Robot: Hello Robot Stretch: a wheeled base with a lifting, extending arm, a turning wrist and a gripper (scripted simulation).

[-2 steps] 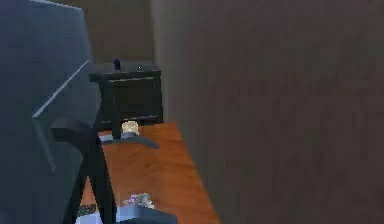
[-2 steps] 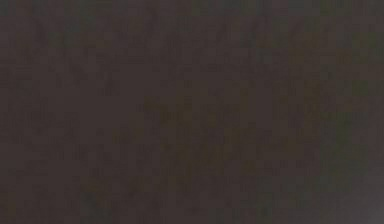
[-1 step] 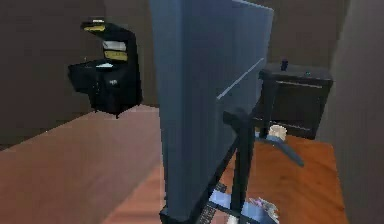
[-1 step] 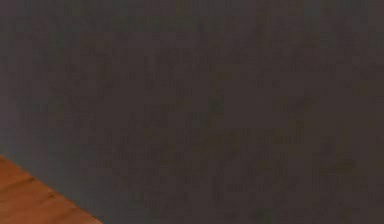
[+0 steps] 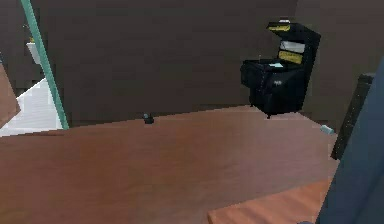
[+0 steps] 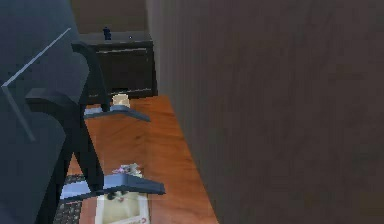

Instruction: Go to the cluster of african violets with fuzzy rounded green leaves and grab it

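Observation:
A black dresser (image 6: 125, 66) stands against the far wall in the arm side view, with a small dark blob (image 6: 107, 35) on its top that I cannot identify. A small pale thing (image 6: 120, 99) lies on the desk top in front of the dresser. In the forward view a tiny dark object (image 5: 148, 119) sits on the floor at the base of the brown wall.
Reddish wood floor (image 5: 170, 165) runs ahead to a dark brown wall. A teal door frame (image 5: 45, 65) at the left leads to a lighter room. A black upright machine (image 5: 280, 75) stands at the right. A dark blue-grey stand (image 6: 75, 135) and a brown wall (image 6: 290, 110) crowd the arm side view.

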